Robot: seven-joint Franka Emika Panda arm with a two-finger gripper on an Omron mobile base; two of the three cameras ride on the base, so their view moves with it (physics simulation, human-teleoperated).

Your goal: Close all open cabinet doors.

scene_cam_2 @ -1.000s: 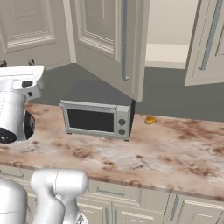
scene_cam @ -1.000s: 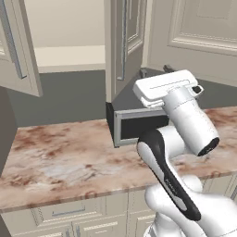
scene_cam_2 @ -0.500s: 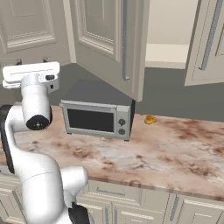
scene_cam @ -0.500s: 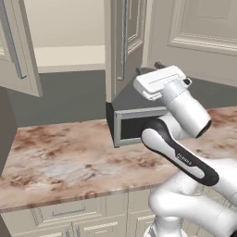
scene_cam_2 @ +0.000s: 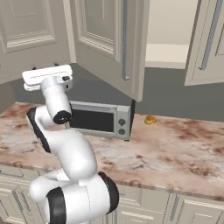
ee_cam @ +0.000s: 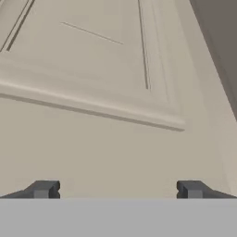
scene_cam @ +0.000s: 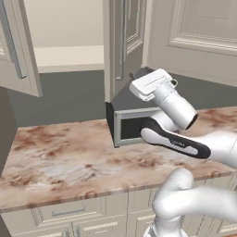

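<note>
Above the microwave (scene_cam_2: 101, 120), which sits on the marble counter (scene_cam_2: 175, 148), four upper cabinet doors stand open. One open door (scene_cam_2: 109, 43) swings out directly over the microwave, its long grey bar handle (scene_cam_2: 125, 41) facing the right base camera; in the left base view a different door (scene_cam: 121, 46) appears nearly edge-on above the microwave (scene_cam: 127, 121). Another open door (scene_cam_2: 209, 41) hangs out well to the right of the microwave, past the exposed cabinet shelf (scene_cam_2: 164, 54). A small orange object (scene_cam_2: 150, 119) lies on the counter just right of the microwave. The gripper (ee_cam: 115, 190) is raised above the microwave's left end, with its jaws spread fully apart and nothing between them. In the hand view the fingertips (ee_cam: 42, 189) face a cream panelled door surface at close range, apparently so the open hand can press flat against a panel; which door this is cannot be told for certain.
</note>
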